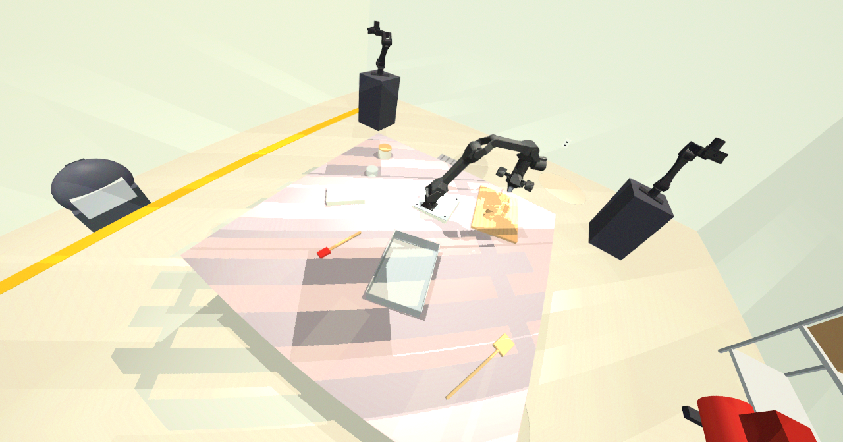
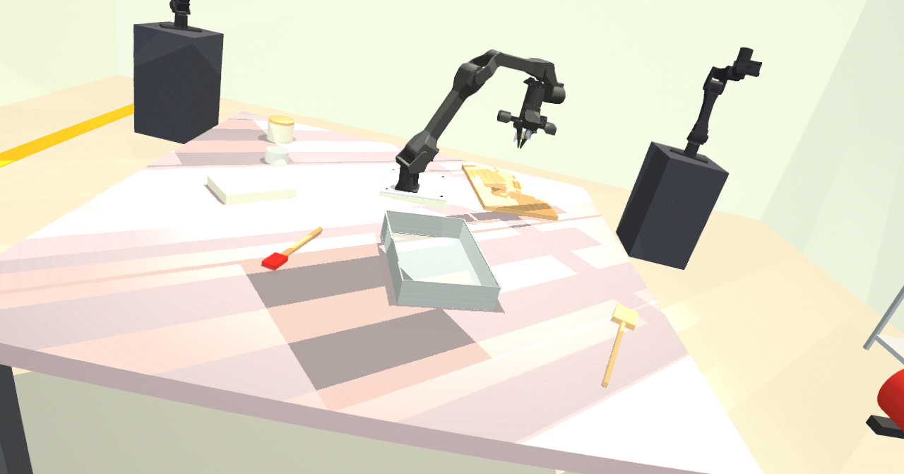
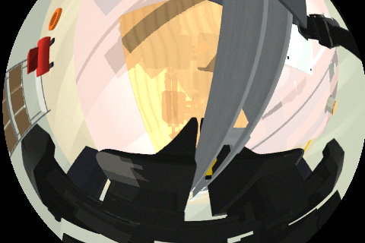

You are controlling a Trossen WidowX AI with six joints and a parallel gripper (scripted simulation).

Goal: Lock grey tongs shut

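Observation:
My gripper (image 1: 510,188) (image 2: 520,145) (image 3: 198,121) points down above the wooden board (image 1: 498,228) (image 2: 485,186) (image 3: 152,57) and is shut on the grey tongs (image 3: 247,45). In the wrist view the tongs run from the fingertips up to a dark grey end at the top, their two long arms close together. In the top and exterior views only small grey bits show around the fingers, so lock and tip direction cannot be told. The board lies below, apart from the tongs. The roasting tin (image 1: 393,306) (image 2: 448,295) stands in front of the arm's base.
A red-headed brush (image 1: 323,252) (image 2: 275,261) lies left of the tin, and a yellow-headed tool (image 1: 503,344) (image 2: 624,316) lies to its front right. A pale block (image 1: 345,197) (image 2: 253,189) and two small pots stand at the back left. Two other arms stand on dark pedestals beyond the table.

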